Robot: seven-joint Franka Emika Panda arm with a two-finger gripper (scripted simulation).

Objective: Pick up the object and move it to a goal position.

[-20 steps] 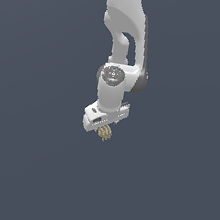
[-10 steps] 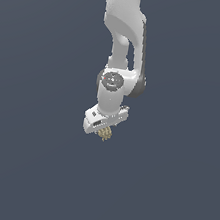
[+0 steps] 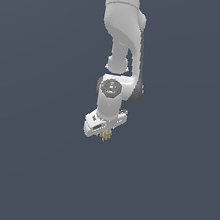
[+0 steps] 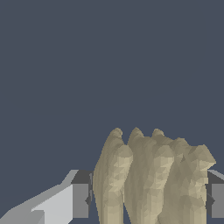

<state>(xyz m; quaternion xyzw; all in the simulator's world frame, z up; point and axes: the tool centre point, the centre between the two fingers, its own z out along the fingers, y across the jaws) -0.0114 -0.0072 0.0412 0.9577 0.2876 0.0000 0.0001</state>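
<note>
The gripper (image 4: 148,201) is open around the object (image 4: 151,175), a tan, spiky lump, with a dark finger pad (image 4: 82,199) beside each flank. The lump's long axis runs straight out from the hand, spikes pointing away. In the exterior view the object (image 3: 105,135) peeks out at 6 o'clock beneath the gripper (image 3: 105,131), not yet carried by the white arm (image 3: 125,38). Beyond it lies only plain grey-blue background; no goal marker shows, and nothing appears to block a carry.

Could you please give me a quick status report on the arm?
Gripper open around the object. Object between both fingers, not held yet. Nothing in the way.
</note>
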